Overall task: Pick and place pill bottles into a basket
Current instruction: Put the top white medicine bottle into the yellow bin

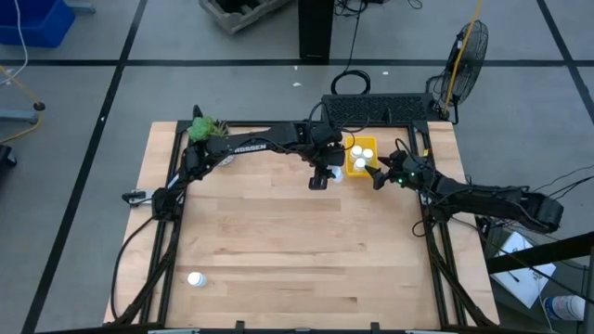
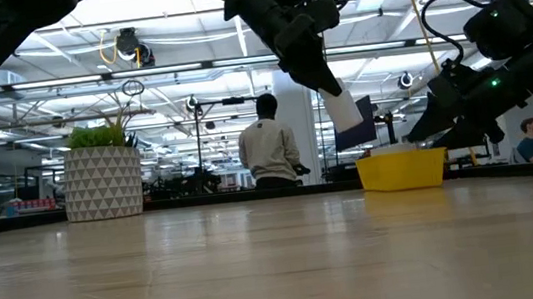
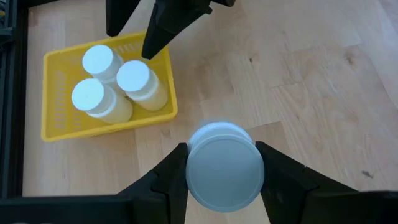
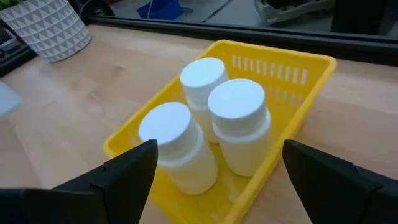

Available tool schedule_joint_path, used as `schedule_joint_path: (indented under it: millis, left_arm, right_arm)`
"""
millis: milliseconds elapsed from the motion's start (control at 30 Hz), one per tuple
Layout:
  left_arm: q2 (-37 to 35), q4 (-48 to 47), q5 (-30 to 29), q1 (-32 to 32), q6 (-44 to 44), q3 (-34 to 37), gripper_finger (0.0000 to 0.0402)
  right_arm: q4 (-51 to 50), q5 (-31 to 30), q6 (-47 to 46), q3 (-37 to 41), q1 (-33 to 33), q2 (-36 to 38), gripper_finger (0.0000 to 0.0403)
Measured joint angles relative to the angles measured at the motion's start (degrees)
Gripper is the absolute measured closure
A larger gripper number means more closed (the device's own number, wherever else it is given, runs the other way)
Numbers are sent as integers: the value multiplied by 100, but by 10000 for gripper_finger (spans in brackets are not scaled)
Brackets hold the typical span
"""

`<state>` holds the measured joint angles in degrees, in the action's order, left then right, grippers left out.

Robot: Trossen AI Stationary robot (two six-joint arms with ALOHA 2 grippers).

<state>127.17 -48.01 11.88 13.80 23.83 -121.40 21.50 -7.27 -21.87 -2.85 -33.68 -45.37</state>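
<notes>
- The left hand point(image 3: 222, 186) pinches a white bottle point(image 3: 222, 169) by its cap, held in the air just beside the basket point(image 3: 53, 118).
- The basket — slotted yellow plastic — holds three capped bottles point(image 4: 239, 124) standing close together.
- The right hand point(image 4: 217, 180), fingers spread, hangs over the basket.
- A fifth bottle point(image 1: 195, 278) stands well apart on the wooden table point(image 1: 278, 250); a patterned plant pot point(image 2: 102, 183) stands at the table's far side.

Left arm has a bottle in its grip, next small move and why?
Probably carry it sideways over the shallow yellow plastic basket. The left end effector grips a small white capped pill bottle beside the basket, above the wooden table, while three bottles already stand inside.
</notes>
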Motion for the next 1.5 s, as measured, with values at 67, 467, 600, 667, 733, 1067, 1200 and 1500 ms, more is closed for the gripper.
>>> schedule_joint_path:
  millis: [67, 467, 600, 667, 733, 1067, 1200, 1500]
  left_arm:
    - [0, 0, 0, 0, 0, 0, 246]
    - [0, -26, 0, 4, 0, 0, 246]
    - [0, -25, 0, 4, -2, 0, 246]
    - [0, -25, 0, 4, -2, 0, 246]
    - [0, -24, 0, 4, -2, 0, 246]
    - [0, 72, -2, 4, 161, 2, 246]
    - [0, 432, -1, 4, 291, 2, 246]
    - [0, 1338, 2, 181, 314, 2, 246]
  right_arm:
    - [88, -3, -46, 0, 44, -83, 67]
    - [789, -4, -245, -2, 388, -646, 67]
    - [1042, -10, -254, -2, 499, -830, 67]
    - [1120, -17, -173, -2, 493, -877, 67]
    - [1186, -121, -3, -2, 493, -868, 67]
    - [1450, -1008, 1025, -302, 491, -196, 67]
    - [1473, -1448, 1550, -480, 491, 208, 67]
    - [1572, -1683, 2002, -654, 491, 1044, 67]
